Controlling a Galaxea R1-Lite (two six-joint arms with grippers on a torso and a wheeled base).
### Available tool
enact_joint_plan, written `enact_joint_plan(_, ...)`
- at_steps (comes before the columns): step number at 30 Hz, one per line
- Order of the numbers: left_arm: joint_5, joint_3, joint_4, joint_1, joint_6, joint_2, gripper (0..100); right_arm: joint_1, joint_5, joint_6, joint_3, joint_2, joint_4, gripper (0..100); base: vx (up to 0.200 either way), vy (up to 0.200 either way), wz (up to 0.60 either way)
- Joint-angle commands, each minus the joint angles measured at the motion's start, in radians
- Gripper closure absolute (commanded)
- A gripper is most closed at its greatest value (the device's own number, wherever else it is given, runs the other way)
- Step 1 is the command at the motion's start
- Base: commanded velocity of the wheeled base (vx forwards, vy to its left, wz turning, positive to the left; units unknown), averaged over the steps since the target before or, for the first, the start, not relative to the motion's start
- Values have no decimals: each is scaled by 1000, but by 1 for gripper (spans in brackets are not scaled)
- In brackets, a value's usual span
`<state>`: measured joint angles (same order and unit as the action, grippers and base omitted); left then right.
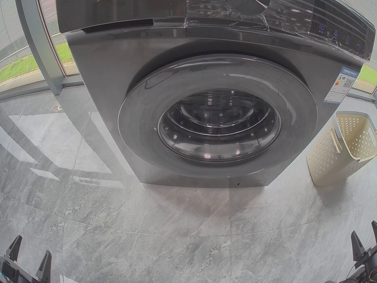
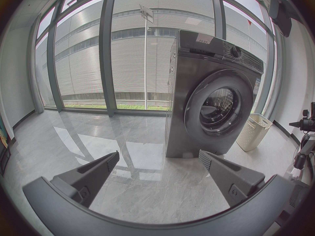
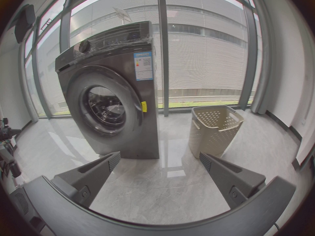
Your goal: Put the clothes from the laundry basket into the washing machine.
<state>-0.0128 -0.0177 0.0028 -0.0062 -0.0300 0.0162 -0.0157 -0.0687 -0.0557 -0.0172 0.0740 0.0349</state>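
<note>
A grey front-loading washing machine (image 1: 220, 111) stands straight ahead with its round glass door (image 1: 219, 124) closed; it also appears as the washing machine (image 2: 213, 99) and the washing machine (image 3: 108, 99) in the wrist views. A cream perforated laundry basket (image 1: 345, 150) sits on the floor to the machine's right, seen too as the basket (image 3: 215, 130) and the basket (image 2: 253, 131); no clothes are visible in it. My left gripper (image 2: 159, 163) hangs low at the front left (image 1: 29, 256), open and holding nothing. My right gripper (image 3: 159, 163) sits low at the front right (image 1: 365, 242), open and holding nothing.
Glossy grey tiled floor (image 1: 157, 225) stretches between me and the machine. Tall windows with dark frames (image 2: 108, 49) run behind and beside the machine. A white wall (image 3: 295, 82) lies past the basket on the right.
</note>
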Motion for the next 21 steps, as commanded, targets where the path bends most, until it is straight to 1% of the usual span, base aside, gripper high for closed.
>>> enact_joint_plan(1, 0, 18, 0, 0, -2, -16, 0, 17, -3, 1, 17, -74, -7, 0, 0, 0, 0)
enact_joint_plan(3, 2, 16, 0, 0, -1, -16, 0, 19, 0, 10, 17, -74, -10, 0, 0, 0, 0)
enact_joint_plan(4, 2, 16, 0, 0, -2, -16, 0, 17, 23, 40, 17, -74, -27, 0, 0, 0, 0)
enact_joint_plan(5, 4, 18, 0, 0, -4, -16, 0, 17, 41, 56, 17, -74, -30, 0, 0, 0, 0)
enact_joint_plan(6, 11, 18, 0, 0, -8, -16, 0, 13, 79, 71, 17, -74, -30, 0, 0, 0, 0)
enact_joint_plan(7, 13, 16, 0, 0, -7, -16, 0, 13, 84, 70, 17, -74, -29, 0, 0, 0, 0)
enact_joint_plan(9, 11, 16, 0, 0, -5, -16, 0, 13, 83, 68, 17, -74, -26, 0, 0, 0, 0)
enact_joint_plan(10, 8, 18, 0, 3, 18, -16, 0, 20, 78, 66, 17, -74, -29, 0, 0, 0, 0)
enact_joint_plan(12, 8, 18, -1, 2, 13, -16, 0, 20, 78, 63, 17, -74, -29, 0, 0, 0, 0)
enact_joint_plan(13, 8, 18, -1, 2, 4, -16, 0, 16, 76, 68, 17, -74, -27, 0, 0, 0, 0)
enact_joint_plan(15, 8, 18, -1, 2, 15, -16, 0, 17, 81, 74, 17, -74, -27, 0, 0, 0, 0)
enact_joint_plan(17, 8, 18, -1, 2, 13, -16, 0, 19, 83, 82, 17, -74, -27, 0, 0, 0, 0)
enact_joint_plan(21, 8, 18, -1, 2, 13, -16, 0, 14, 78, 59, 17, -74, -32, 0, 0, 0, 0)
